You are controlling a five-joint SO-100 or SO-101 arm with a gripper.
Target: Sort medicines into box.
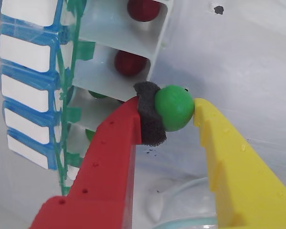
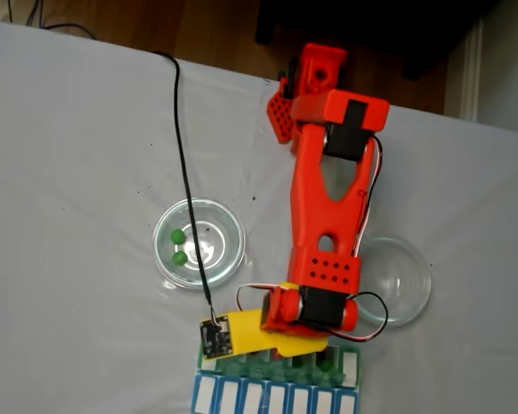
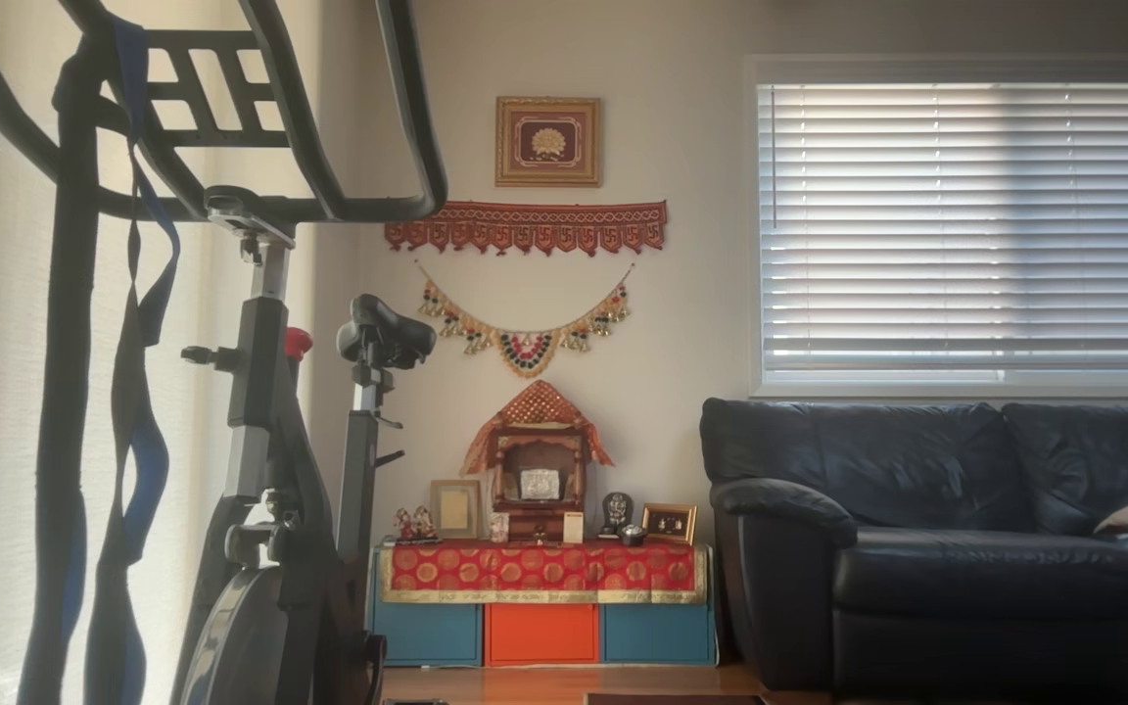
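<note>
Fingers: in the wrist view the fingers (image 1: 175,112), one red with a black foam pad and one yellow, are closed onto a glossy green pill (image 1: 174,108), pinching it between the foam and the yellow tip.
Held pill: it sits just outside the open white edge of the box (image 1: 112,50), close to the corner of a compartment wall; whether it touches the surface below cannot be told.
Box: a pill organizer with white compartments, green translucent lids standing open and a blue row (image 1: 28,86) beside them. In the fixed view it lies at the bottom edge (image 2: 276,392), under the arm's end.
Pills in box: the wrist view shows a red pill (image 1: 143,8) in the top compartment, another red pill (image 1: 130,63) in the next, and parts of green pills in the two below, half hidden by the red finger.
Arm: an orange-red arm (image 2: 328,216) reaches from the top of the fixed view down to the box.
Left dish: a round clear glass dish (image 2: 198,242) holds two green pills (image 2: 179,246).
Right dish: a second clear dish (image 2: 401,280) sits beside the arm.
Surface: covered in a white cloth (image 2: 78,190).
Other view: a living room with an exercise bike (image 3: 270,441) and a dark sofa (image 3: 946,529).
</note>
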